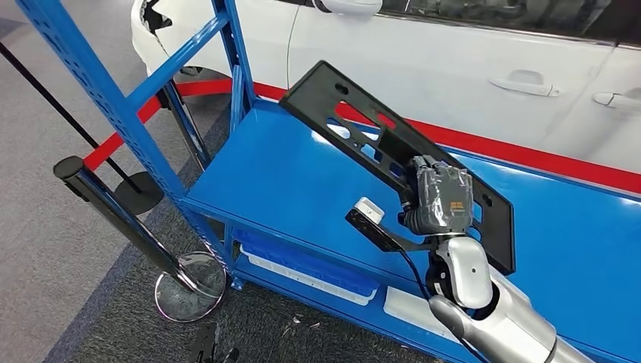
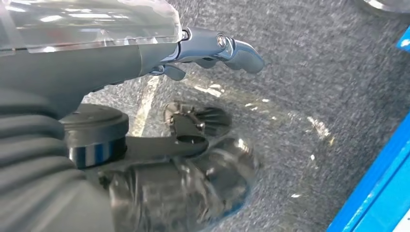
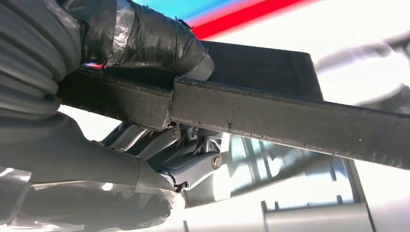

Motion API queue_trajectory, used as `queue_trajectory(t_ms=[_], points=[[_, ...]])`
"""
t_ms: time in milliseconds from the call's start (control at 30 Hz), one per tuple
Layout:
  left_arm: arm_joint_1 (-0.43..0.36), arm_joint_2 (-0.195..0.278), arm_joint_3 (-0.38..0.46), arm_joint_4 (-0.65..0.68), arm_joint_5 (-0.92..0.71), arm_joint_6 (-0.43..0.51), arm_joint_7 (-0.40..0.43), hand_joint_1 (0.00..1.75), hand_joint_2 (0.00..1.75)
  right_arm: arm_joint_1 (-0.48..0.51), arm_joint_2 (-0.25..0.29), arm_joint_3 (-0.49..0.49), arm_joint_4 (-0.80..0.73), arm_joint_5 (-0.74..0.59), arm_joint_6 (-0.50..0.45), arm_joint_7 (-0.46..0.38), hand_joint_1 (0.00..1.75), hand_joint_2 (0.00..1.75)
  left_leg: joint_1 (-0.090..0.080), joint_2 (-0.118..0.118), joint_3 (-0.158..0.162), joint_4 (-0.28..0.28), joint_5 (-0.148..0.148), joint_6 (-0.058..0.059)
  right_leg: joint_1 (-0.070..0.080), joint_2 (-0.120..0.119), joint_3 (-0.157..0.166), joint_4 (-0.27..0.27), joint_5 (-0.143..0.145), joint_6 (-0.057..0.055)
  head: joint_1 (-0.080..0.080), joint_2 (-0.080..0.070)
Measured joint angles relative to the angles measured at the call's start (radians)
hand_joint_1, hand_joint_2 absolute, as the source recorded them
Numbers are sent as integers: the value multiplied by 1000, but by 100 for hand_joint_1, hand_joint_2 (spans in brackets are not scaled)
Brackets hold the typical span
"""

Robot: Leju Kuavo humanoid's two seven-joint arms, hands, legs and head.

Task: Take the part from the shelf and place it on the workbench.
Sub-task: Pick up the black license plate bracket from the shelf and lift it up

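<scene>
The part (image 1: 363, 128) is a long flat black plate with several cut-outs. It is held slanting over the blue shelf board (image 1: 287, 174). My right hand (image 1: 441, 198) grips it near the middle of its long edge. In the right wrist view the taped thumb (image 3: 159, 38) lies on one face of the part (image 3: 290, 116) and the silver fingers (image 3: 188, 159) press on the other face. My left hand (image 2: 145, 63) hangs over grey carpet and holds nothing, with one finger (image 2: 232, 48) stretched out.
A white car (image 1: 453, 60) stands close behind the shelf. A blue upright post (image 1: 98, 98) rises at the left. A black stanchion on a chrome base (image 1: 189, 291) stands by the shelf's corner. A blue bin (image 1: 302, 265) sits on the lower level.
</scene>
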Motion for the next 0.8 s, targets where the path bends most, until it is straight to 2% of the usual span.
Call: queue_trajectory(t_ms=[100, 167, 200, 267, 300, 333, 367, 433, 500, 567, 633, 667, 700, 800], points=[[3, -3, 0, 0, 0, -9, 11, 0, 175, 21, 1, -4, -89, -1, -73, -25, 175, 175, -3, -1, 8, -23, -1, 8, -1, -1, -2, -5, 0, 13, 0, 0], [4, -6, 0, 0, 3, -16, 16, 0, 175, 34, 3, -6, -146, -45, -90, -54, 175, 175, 2, -1, 16, -38, 7, 19, -1, -2, -12, 23, -27, 18, 1, 0], [3, -7, 0, 0, 5, -21, 20, 0, 175, 39, 3, -6, -171, -66, -95, -69, 175, 175, 3, 0, 20, -42, 10, 23, -1, -2, -28, 63, -54, 20, 3, 0], [3, -10, 0, 0, 9, -31, 22, 0, 175, 48, 4, -6, -211, -102, -105, -94, 175, 175, 2, 1, 20, -41, 12, 27, -1, -2, -77, 185, -117, 21, 4, 0], [3, -12, 0, 0, 13, -38, 22, 0, 175, 55, 5, -6, -232, -129, -111, -111, 175, 175, 2, 1, 19, -39, 12, 27, -1, -2, -98, 235, -133, 23, 5, 0], [3, -14, 1, 0, 16, -46, 21, 0, 175, 62, 6, -6, -251, -161, -117, -130, 175, 175, 2, 1, 18, -37, 12, 28, -3, -3, -106, 258, -134, 26, 5, 0], [3, -16, 1, 0, 20, -53, 20, 0, 175, 69, 6, -6, -269, -196, -125, -153, 175, 175, 3, 0, 17, -34, 12, 27, -5, -3, -96, 243, -117, 28, 5, 0], [3, -21, 1, 0, 25, -65, 20, 0, 175, 78, 8, -6, -309, -258, -142, -195, 175, 175, 6, -1, 13, -26, 10, 24, -9, -3, -34, 121, -59, 32, 5, 0], [2, -23, 1, 0, 27, -69, 23, 0, 175, 88, 14, -6, -349, -293, -162, -229, 175, 175, 3, -2, 6, -15, 9, 15, -8, -1, 15, 22, -24, 31, 4, 0], [3, -23, 2, 0, 23, -71, 27, 0, 175, 105, 20, -6, -388, -303, -178, -254, 175, 175, 1, -3, -1, -10, 14, 3, -3, 2, 20, 7, -17, 23, 4, 0], [4, -23, 2, 0, 18, -73, 33, 0, 175, 121, 25, -6, -425, -297, -182, -269, 175, 175, 3, -3, -8, -6, 10, -8, -4, 0, 11, 6, -6, 8, 4, 0], [4, -23, 2, 0, 15, -74, 35, 0, 175, 127, 28, -6, -442, -293, -182, -274, 175, 175, 4, -2, -15, 10, -8, -13, -5, -1, 7, 5, 0, -1, 3, 0], [5, -23, 2, 0, 13, -74, 36, 0, 175, 132, 30, -6, -457, -288, -182, -277, 175, 175, 6, -1, -29, 45, -42, -18, -6, -3, 0, 3, 8, -9, 1, 0], [4, -24, 2, 0, 9, -77, 38, 0, 175, 144, 35, -6, -490, -276, -182, -280, 175, 175, 8, 1, -79, 215, -158, -26, 0, -6, -23, 4, 26, -19, -2, 0]])
